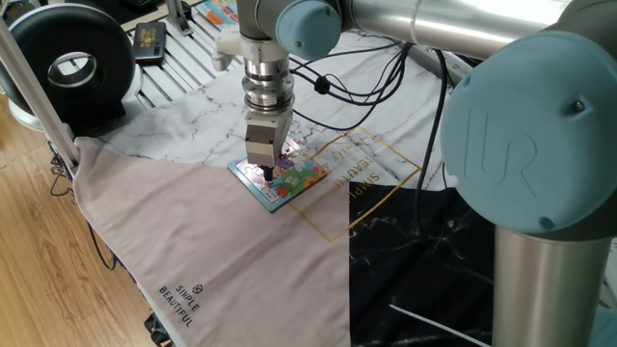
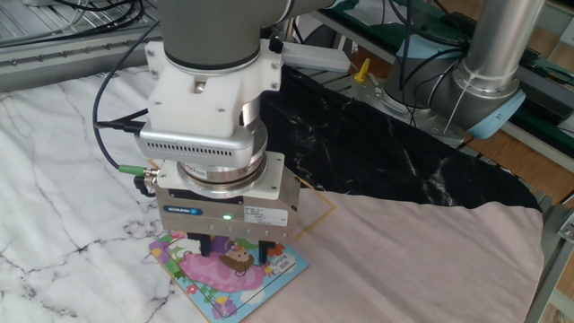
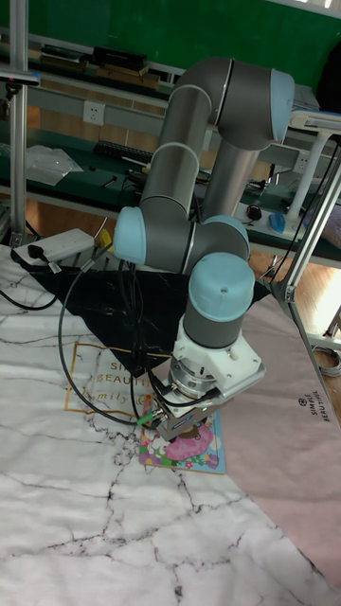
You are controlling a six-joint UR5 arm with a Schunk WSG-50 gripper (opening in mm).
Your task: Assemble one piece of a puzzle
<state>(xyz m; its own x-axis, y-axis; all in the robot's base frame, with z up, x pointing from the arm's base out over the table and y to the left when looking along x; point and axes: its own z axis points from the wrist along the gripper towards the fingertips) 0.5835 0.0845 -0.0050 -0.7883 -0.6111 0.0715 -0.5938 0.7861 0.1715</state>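
While over one puzzle (image 2: pixel 224 280), one gripper (image 2: pixel 235 254), fingers apart.

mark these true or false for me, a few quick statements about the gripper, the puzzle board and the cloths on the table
1. The gripper stands right over the puzzle, fingers pointing down. True.
2. The puzzle lies on bare wood. False: it lies on cloth, where the marble-print cloth meets the pinkish-grey cloth.
3. A black round fan stands at the table's edge. True.
4. The puzzle has a red rim. False: the rim is blue.
5. The piece is plainly visible lying on the pinkish-grey cloth. False: no loose piece shows there; the piece cannot be made out.
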